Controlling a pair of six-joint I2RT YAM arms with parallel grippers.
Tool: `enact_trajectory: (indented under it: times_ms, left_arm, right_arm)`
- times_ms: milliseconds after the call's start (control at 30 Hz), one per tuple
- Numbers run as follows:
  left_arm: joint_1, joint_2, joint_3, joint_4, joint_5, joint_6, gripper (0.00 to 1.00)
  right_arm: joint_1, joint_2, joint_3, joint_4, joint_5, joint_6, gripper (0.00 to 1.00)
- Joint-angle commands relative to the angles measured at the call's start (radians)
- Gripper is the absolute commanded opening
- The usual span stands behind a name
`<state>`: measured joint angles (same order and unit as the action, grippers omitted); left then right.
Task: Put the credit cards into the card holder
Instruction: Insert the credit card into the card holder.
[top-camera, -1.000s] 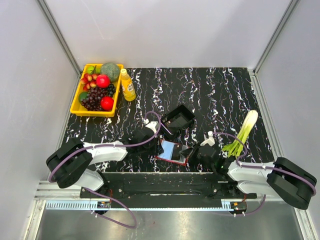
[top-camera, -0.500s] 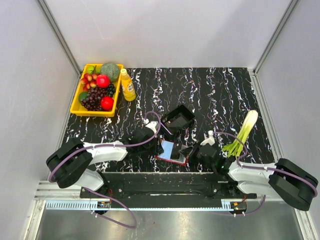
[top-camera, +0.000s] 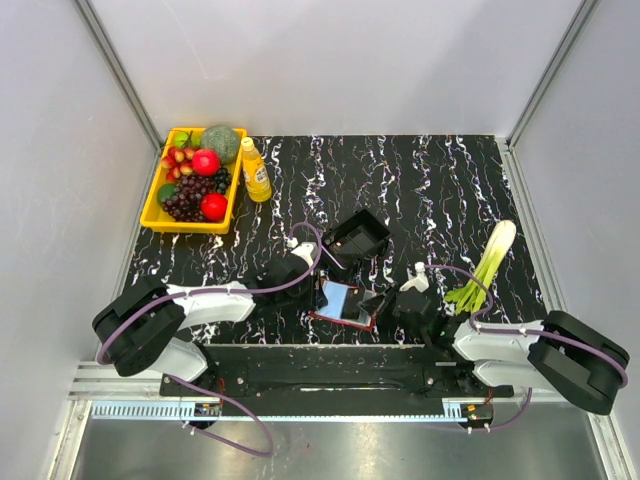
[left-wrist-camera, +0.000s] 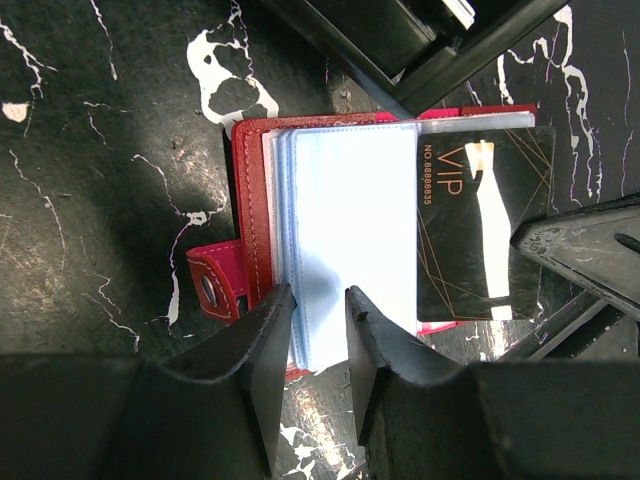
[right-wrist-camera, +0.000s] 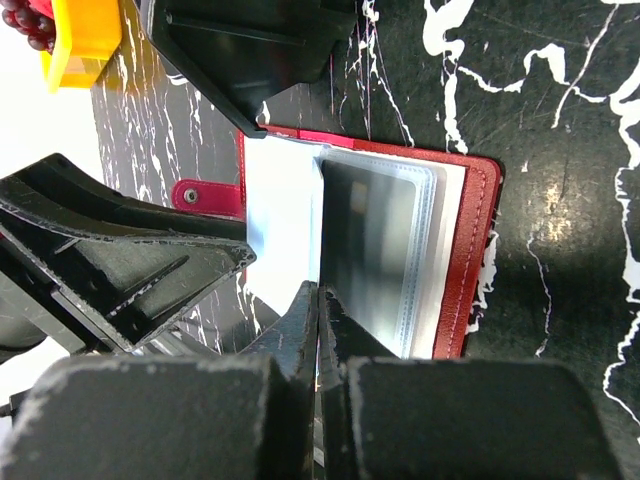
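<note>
**Red leather-look card holder (left-wrist-camera: 252, 190) open at table's near edge, between both grippers**

Spread on black, white-veined marble table (top-camera: 430, 190), pale blue sleeves (left-wrist-camera: 350, 240) fanned inside. Hemmed in closely: black tray (top-camera: 357, 236) just beyond far edge, a gripper on either side. Black VIP card (left-wrist-camera: 480, 225) tilted over one half, pinched edge-on by right gripper (right-wrist-camera: 318, 295), fingers pressed together. Left gripper (left-wrist-camera: 318, 295) partly apart, fingertips straddling sleeves' edge; grip unclear. Open marble farther back. Yellow fruit basket (top-camera: 160, 215) and bottle (top-camera: 255, 170) far left, leek (top-camera: 490, 262) right, grey walls around.

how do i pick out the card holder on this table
Look at the middle of the near edge of the black marbled table. Just nearer than the black tray lies the card holder: flat, red, lying open with pale sleeves showing, unlike the plain black tray.
</note>
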<state>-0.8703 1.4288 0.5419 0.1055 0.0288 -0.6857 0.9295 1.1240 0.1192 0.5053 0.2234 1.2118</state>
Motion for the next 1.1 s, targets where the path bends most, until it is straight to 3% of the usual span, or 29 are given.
enact_trajectory:
  times_ms: [0, 300, 467, 1067]
  left_arm:
    - [0.002, 0.015, 0.024, 0.006, -0.021, 0.002, 0.33]
    - [0.002, 0.016, 0.023, 0.0, -0.024, 0.002, 0.33]
    - [0.002, -0.001, 0.019, -0.019, -0.064, 0.005, 0.33]
    - [0.002, 0.021, 0.023, -0.018, -0.053, 0.009, 0.32]
  right_arm:
    - [0.011, 0.049, 0.004, 0.12, 0.005, 0.002, 0.0]
    - [0.011, 0.036, -0.009, 0.137, 0.008, 0.009, 0.0]
    - [0.011, -0.018, 0.02, 0.035, 0.007, -0.017, 0.0]
    - [0.011, 0.088, 0.011, 0.15, 0.005, -0.011, 0.0]
